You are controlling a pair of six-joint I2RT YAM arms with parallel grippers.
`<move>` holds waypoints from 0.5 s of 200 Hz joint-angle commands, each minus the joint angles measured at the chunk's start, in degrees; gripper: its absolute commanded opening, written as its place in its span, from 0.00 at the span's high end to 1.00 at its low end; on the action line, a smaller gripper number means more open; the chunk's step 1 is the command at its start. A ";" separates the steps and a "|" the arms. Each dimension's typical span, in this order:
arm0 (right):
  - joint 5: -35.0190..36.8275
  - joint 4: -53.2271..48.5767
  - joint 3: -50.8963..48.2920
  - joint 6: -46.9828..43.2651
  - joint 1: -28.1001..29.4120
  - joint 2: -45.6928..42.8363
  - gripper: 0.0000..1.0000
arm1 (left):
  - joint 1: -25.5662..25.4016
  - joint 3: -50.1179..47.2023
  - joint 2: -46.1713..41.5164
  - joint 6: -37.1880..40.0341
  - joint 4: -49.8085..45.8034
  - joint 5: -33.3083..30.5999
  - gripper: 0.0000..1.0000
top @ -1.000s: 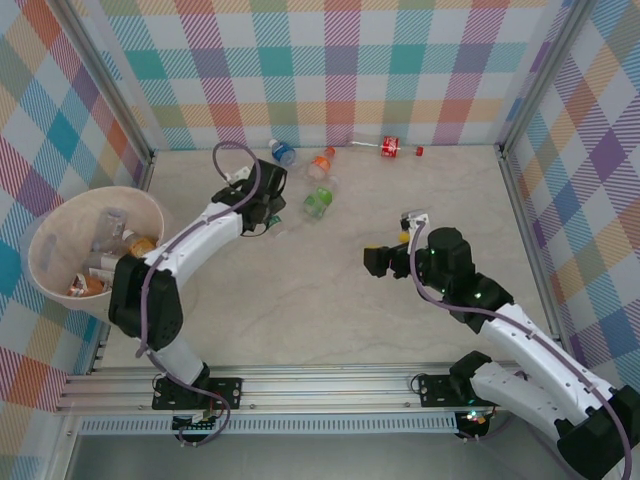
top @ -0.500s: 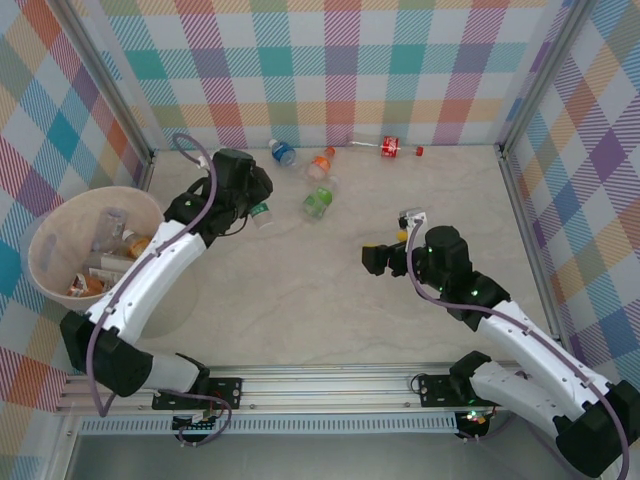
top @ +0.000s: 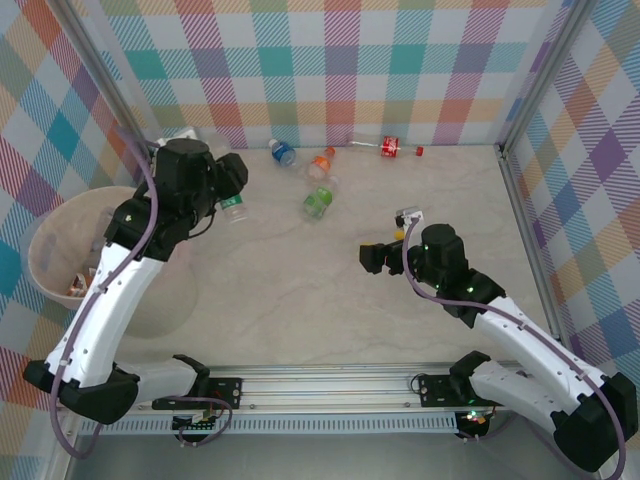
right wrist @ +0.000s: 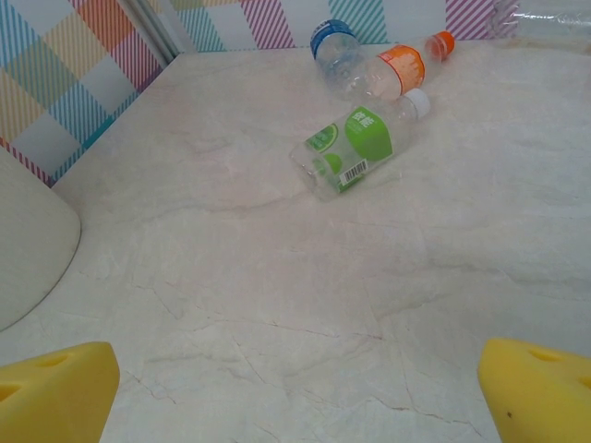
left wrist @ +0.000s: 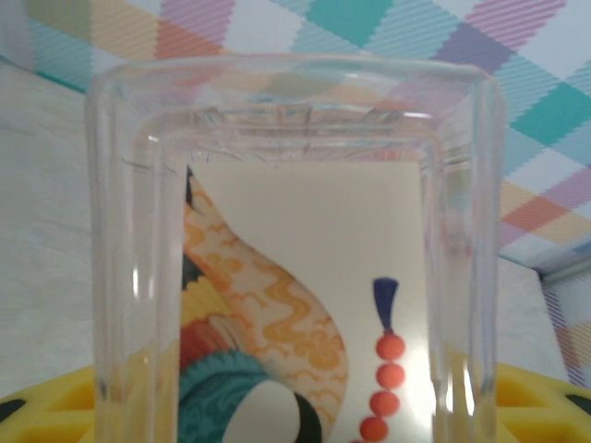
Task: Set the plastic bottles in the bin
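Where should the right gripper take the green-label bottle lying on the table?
Mid-body, on the green label, from above, with the jaws across its long axis. The green-label bottle lies on its side. Its body is straight-walled there, and its white cap end sits close to the orange-label bottle. The right gripper is open, probably wide enough.

Work surface: a tabletop (top: 300,300), pale beige with marble-like veining and a matte finish. Enclosure: a back wall (top: 330,70) at 12 o'clock, a left wall (top: 45,120) at 9 and a right wall (top: 595,190) at 3, all pastel plaid panels. An aluminium post (top: 97,68) at 11 o'clock and a second post (top: 547,75) at 1 stand where the panels meet. A slotted aluminium rail (top: 330,385) runs along the edge at 6 o'clock.
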 commanded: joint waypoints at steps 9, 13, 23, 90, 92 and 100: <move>-0.70 1.92 1.85 0.05 0.03 0.43 0.00 | 0.96 3.67 -3.63 4.81 -7.68 -16.17 0.46; -0.70 1.87 1.94 0.01 0.01 0.49 0.00 | 0.95 3.94 -3.90 5.40 -8.26 -18.10 0.47; -0.79 2.08 1.94 0.13 0.00 0.79 0.00 | 0.97 3.85 -4.63 6.68 -9.22 -24.05 0.47; -2.00 3.93 3.48 0.33 0.01 4.54 0.00 | 16.01 -1.53 -10.15 14.72 -7.88 -31.63 0.46; -2.07 4.06 3.50 0.25 0.01 4.65 0.00 | 16.76 -1.53 -10.23 14.64 -8.21 -31.20 0.46; -2.11 4.49 3.65 0.15 0.01 5.08 0.00 | 19.47 -1.59 -10.30 14.66 -9.03 -29.51 0.46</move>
